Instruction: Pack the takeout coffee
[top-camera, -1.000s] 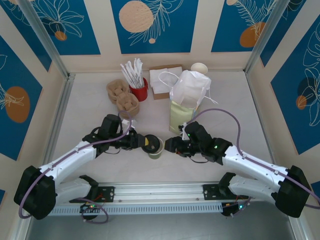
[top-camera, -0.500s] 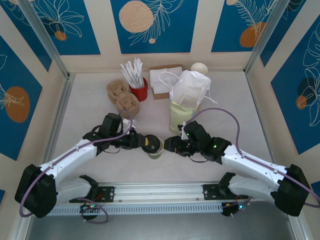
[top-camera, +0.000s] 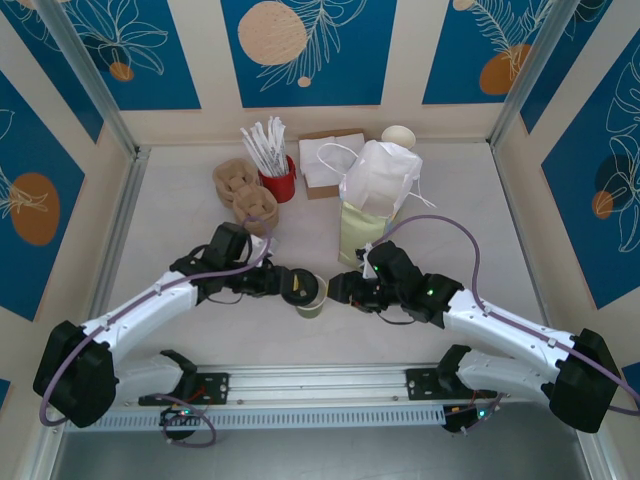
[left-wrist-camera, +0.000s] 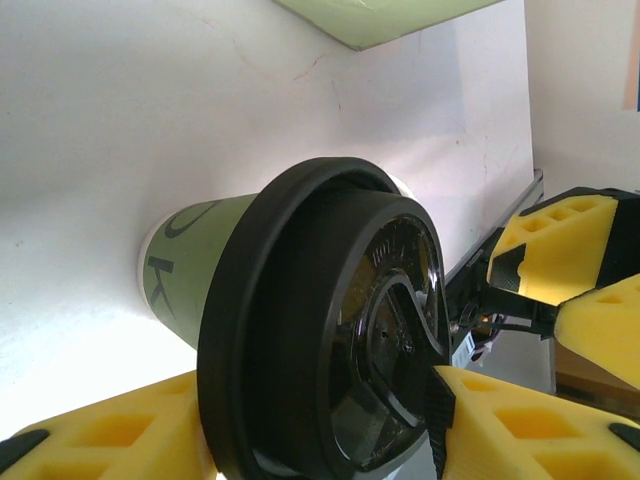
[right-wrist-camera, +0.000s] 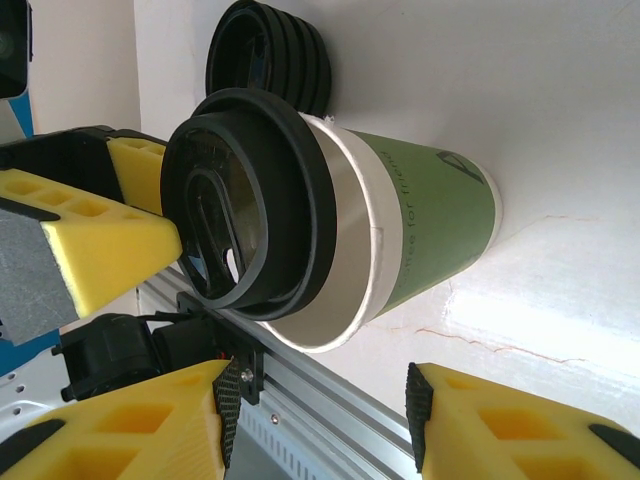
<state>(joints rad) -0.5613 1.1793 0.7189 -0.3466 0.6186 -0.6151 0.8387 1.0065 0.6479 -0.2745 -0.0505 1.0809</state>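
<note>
Dead centre, probably light, crushable olive-green paper cup (right-wrist-camera: 430, 220) with crooked round black plastic lid (right-wrist-camera: 230, 210); grab mid-wall gently. Hold unclear for left gripper (top-camera: 286, 284); right gripper (top-camera: 342, 290) spread, empty.

The takeout coffee (top-camera: 312, 299) stands between left claw (top-camera: 292, 286) and right claw (top-camera: 340, 291).

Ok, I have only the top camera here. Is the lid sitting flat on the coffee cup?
Observer: No. In the right wrist view the lid is tilted, and the rim of the cup shows uncovered on one side.
Operator: Does the right gripper hold the cup?
Observer: No. Its fingers stand apart beside the cup and do not touch it.
Operator: And the left gripper?
Observer: Its fingers sit on both sides of the lid. Whether they press it, I cannot tell.
</note>
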